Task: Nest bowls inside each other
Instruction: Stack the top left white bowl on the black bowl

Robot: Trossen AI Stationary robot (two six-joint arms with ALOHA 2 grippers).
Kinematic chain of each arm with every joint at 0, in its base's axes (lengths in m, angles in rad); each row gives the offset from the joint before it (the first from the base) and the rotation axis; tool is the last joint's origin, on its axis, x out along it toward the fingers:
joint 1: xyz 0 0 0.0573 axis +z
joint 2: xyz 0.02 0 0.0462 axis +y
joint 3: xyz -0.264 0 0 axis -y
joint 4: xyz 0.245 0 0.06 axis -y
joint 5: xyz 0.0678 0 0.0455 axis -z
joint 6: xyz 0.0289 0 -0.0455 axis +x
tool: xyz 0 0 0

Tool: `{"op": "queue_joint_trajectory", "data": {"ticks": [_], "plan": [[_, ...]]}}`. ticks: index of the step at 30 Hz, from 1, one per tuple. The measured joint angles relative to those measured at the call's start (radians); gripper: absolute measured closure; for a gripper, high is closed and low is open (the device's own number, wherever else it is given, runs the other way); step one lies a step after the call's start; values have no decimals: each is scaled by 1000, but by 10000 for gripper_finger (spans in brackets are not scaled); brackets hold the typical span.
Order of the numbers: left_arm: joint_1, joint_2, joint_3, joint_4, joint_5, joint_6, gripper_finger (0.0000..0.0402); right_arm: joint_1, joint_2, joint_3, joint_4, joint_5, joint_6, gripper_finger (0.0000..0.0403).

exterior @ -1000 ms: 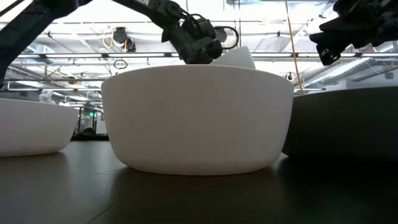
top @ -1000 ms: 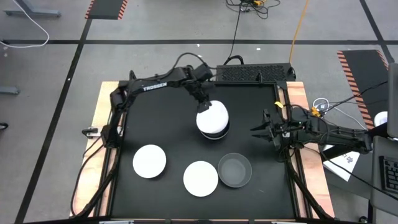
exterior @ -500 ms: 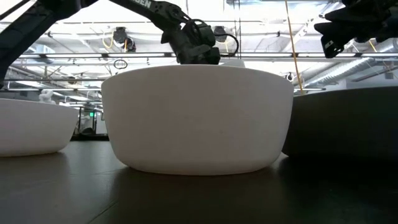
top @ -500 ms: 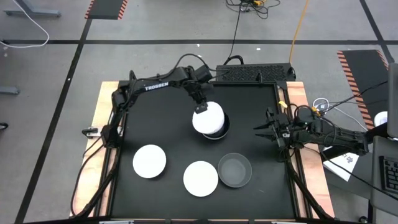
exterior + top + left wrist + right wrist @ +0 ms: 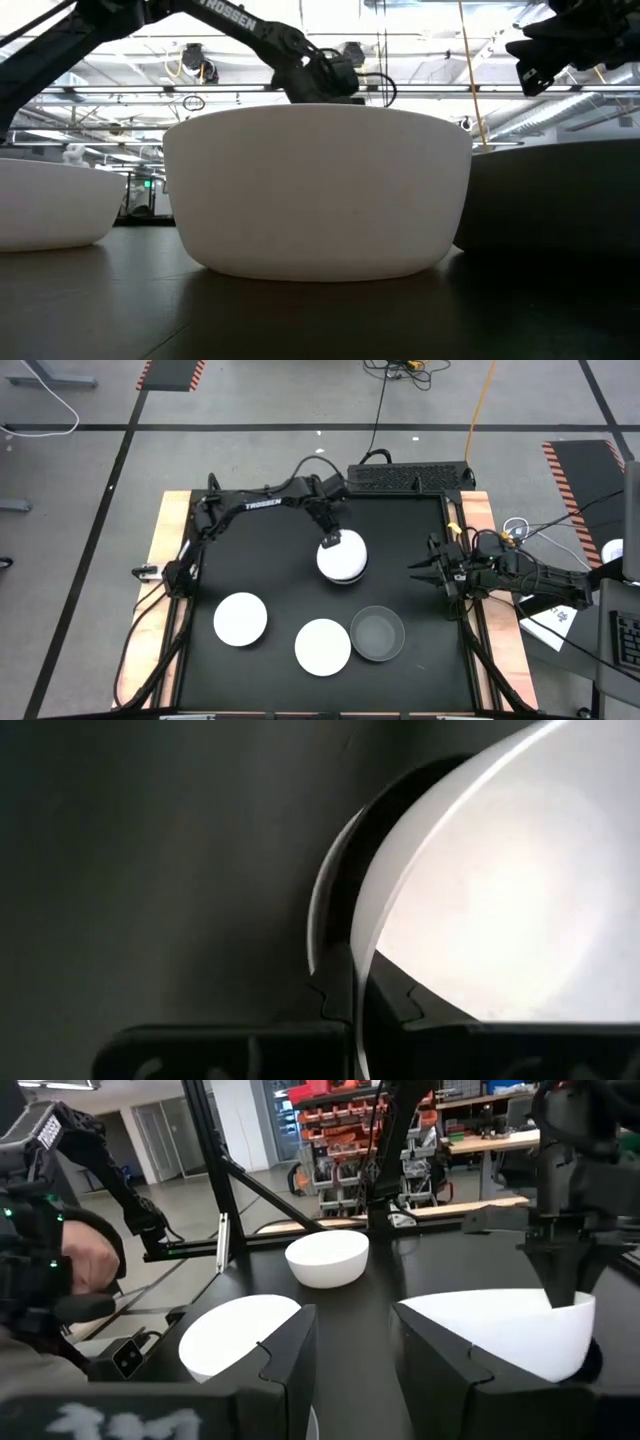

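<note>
On the black surface [image 5: 260, 670] four places hold bowls. Near the front edge a white bowl [image 5: 241, 619] sits toward the left, a second white bowl [image 5: 323, 646] lies at the middle, and a grey bowl [image 5: 378, 634] stands just beside it on the right, almost touching. Closer to the centre, a stack [image 5: 343, 560] shows a white bowl on top with a dark rim under it; how many bowls are below, I cannot tell. A dark keyboard-like bar [image 5: 410, 476] lies along the far edge. The left arm reaches from the left edge over the far side and bends down to the stack. Its left pincer [image 5: 329, 541] is closed tight on the rim of the top white bowl, which leans a little in the dark one. The right pincer [image 5: 418, 570] hovers above the right edge, well apart from every bowl, its fingers half spread and holding nothing. In the right wrist view a person's hand [image 5: 88, 1257] shows beyond the surface.
</note>
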Motion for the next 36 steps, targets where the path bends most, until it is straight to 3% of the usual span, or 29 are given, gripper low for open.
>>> {"op": "queue_joint_trajectory", "data": {"ticks": [15, 25, 36], "plan": [[-67, -9, 1, -281, -275, 0, 401, 0, 0, 0, -43, 1, 18, 282], [-110, -9, 2, -359, -380, -12, 401, 0, 0, 0, -43, 2, 32, 282], [-131, -9, 1, -389, -408, -23, 401, 0, 0, 0, -43, 2, 49, 282]]}}
